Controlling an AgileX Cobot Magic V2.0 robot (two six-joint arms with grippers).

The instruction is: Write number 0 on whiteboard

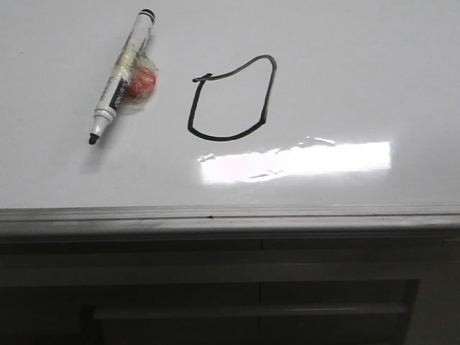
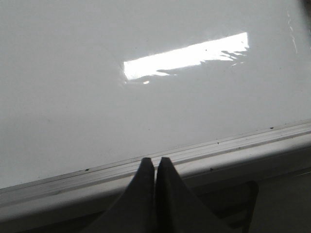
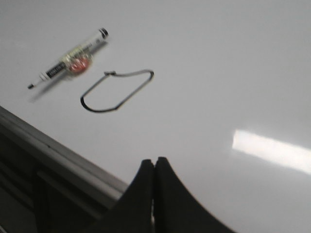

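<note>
One closed loop, the thin black hand-drawn number 0 point(image 1: 231, 100), lies near the middle of the large glossy white whiteboard point(image 1: 345, 79) with its grey metal edge frame. In the front view the stroke runs round a lopsided, squarish outline and meets itself at the upper left corner, where a small overlapping tick marks the join; the upper edge looks fainter than the sides and base. Just to the left of the figure, and apart from it, rests a white-barrelled, black-capped marker pen point(image 1: 121, 77), uncapped at its writing tip, which points toward the near frame. A small red object wrapped in clear film point(image 1: 141, 83) is fastened to or lies against the barrel; which cannot be told. A bright rectangular glare patch point(image 1: 295, 162) sits between the figure and the frame and is not part of the writing.

Neither arm appears in the front view. The left gripper point(image 2: 155, 162) hangs over the board's near frame with its two dark fingers pressed together and holding nothing. The right gripper point(image 3: 154, 162) is likewise closed and empty, well apart from marker and figure.

Judged from these views, the writing is complete and the pen set down; nothing evidently remains.
</note>
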